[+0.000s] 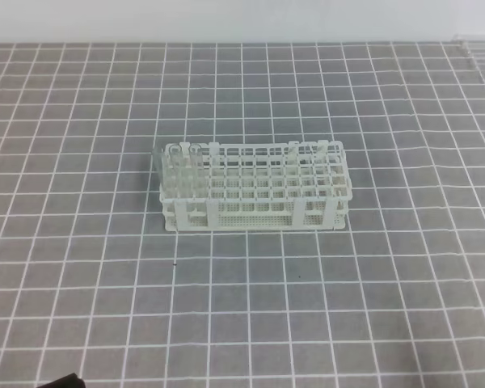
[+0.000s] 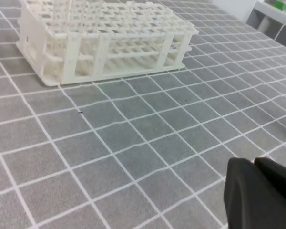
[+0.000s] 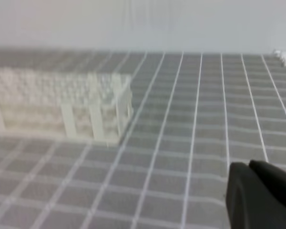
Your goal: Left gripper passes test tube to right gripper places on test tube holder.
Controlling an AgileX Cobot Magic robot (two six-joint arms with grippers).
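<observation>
no readable text, labels or signs

Rack (image 1: 255, 190): white plastic, open grid of square holes, base dotted with fine perforations. A few clear tubes (image 1: 178, 166) at its left end, nearly colourless. Mat (image 1: 307, 307): mid grey, slightly mottled, ruled in white lines forming squares. Wall (image 1: 226, 20): plain pale grey-white. Left gripper (image 2: 257, 195): matte black. Right gripper (image 3: 260, 195): matte black.
</observation>
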